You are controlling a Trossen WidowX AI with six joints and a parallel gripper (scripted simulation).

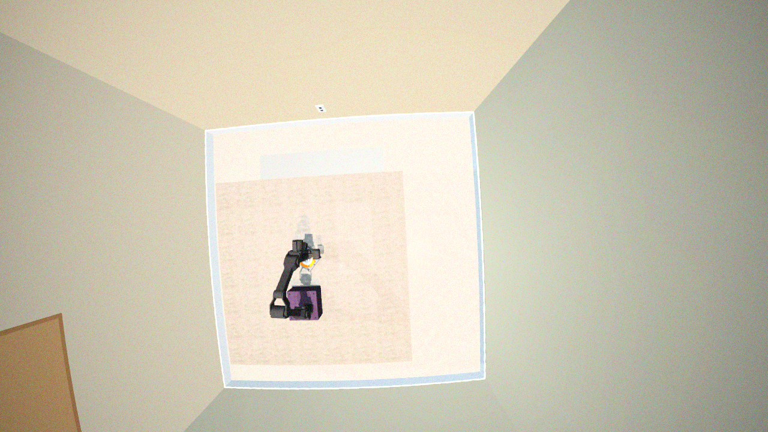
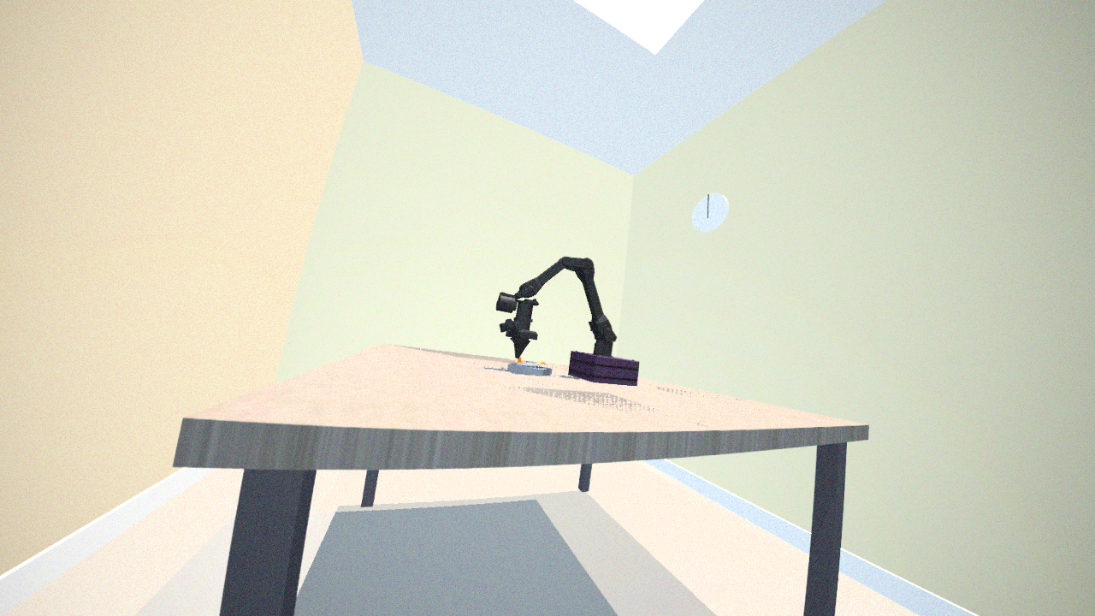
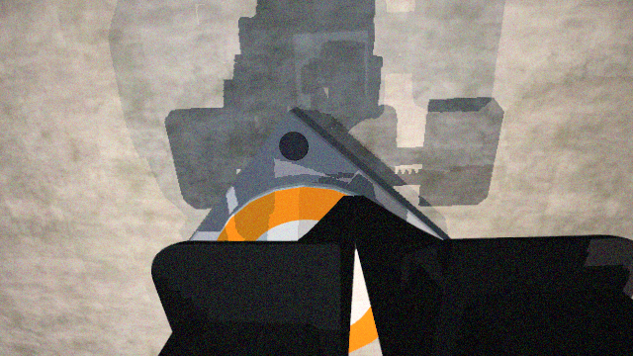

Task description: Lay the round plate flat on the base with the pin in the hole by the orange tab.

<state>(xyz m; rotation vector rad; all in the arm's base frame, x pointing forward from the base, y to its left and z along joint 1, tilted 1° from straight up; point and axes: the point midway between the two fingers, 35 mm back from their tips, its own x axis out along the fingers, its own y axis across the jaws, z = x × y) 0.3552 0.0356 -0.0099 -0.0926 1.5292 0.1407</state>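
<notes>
The round plate, an orange ring around white, shows as an orange arc [image 3: 297, 200] in the wrist view and as a small ring [image 1: 307, 265] in the top view. It sits in the grey square base [image 3: 264, 160] [image 2: 529, 370]. The base's far corner has a dark round spot. My gripper [image 3: 352, 206] [image 2: 517, 358] is shut with nothing seen between its fingers. It points down, its tips low at the plate's rim, beside or against the orange tab [image 2: 520, 359]. Contact cannot be told. The fingers hide much of the plate; pin, tab hole and post are not made out.
The purple block [image 1: 299, 304] [image 2: 603, 368] under the arm's foot stands close to the base. The tabletop [image 1: 365, 322] [image 2: 459, 405] carries both. The arm's shadow falls over the base's far corner and the table beyond it.
</notes>
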